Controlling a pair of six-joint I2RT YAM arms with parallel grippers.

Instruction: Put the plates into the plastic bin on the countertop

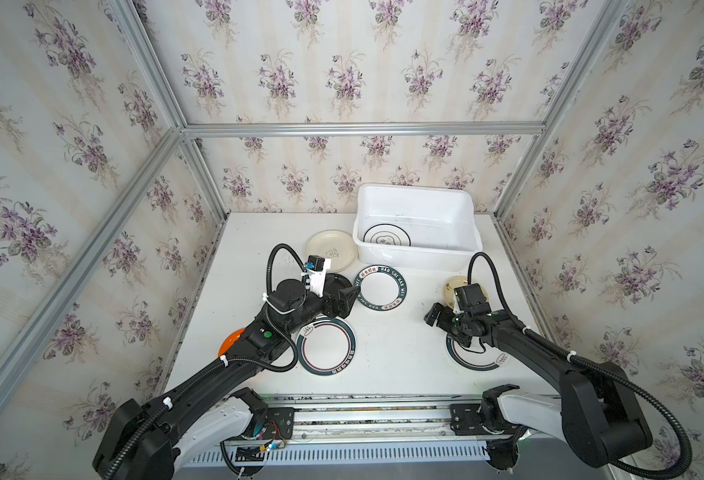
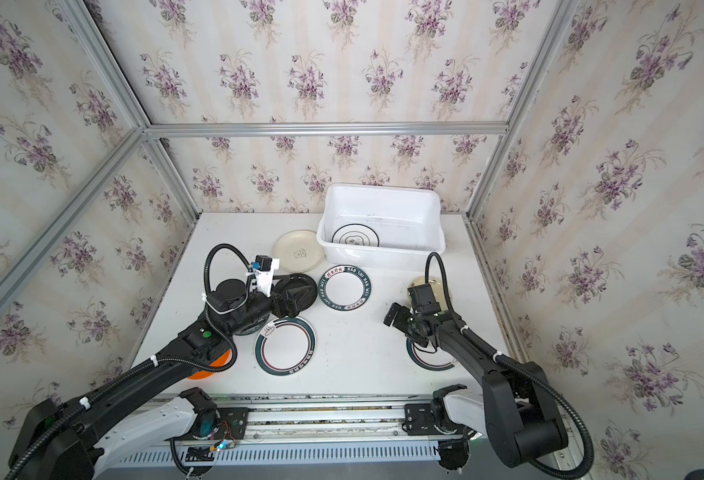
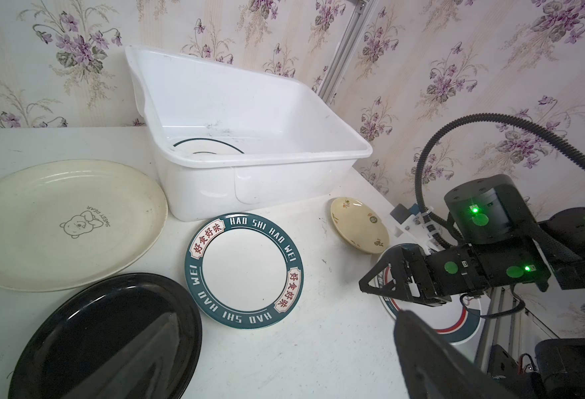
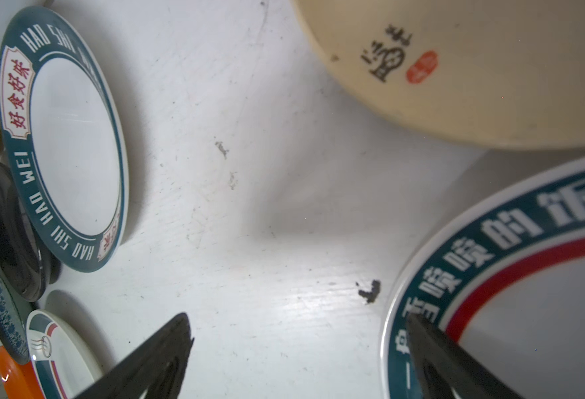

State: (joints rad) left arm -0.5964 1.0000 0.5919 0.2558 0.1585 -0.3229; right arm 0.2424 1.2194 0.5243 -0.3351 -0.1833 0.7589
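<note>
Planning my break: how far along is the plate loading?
Done: one dark-ringed plate lies in the plastic bin. In hand: nothing; the left gripper and right gripper are open and empty. Left: eight on the countertop: cream plate, black plate, lettered plate, pale yellow plate, front ringed plate, ringed plate under the right arm, orange plate, teal-patterned plate.

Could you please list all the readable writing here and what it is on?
"HAO SHI HAO WEI": rim of the teal-rimmed plate.
"好食好味": same rim, in red.
"SWEET DEAR": cream plate, by a bear drawing.
Ringed plate: Chinese rim lettering, cut off.
Yellow plate: ink mark and red seal, unreadable.
</note>
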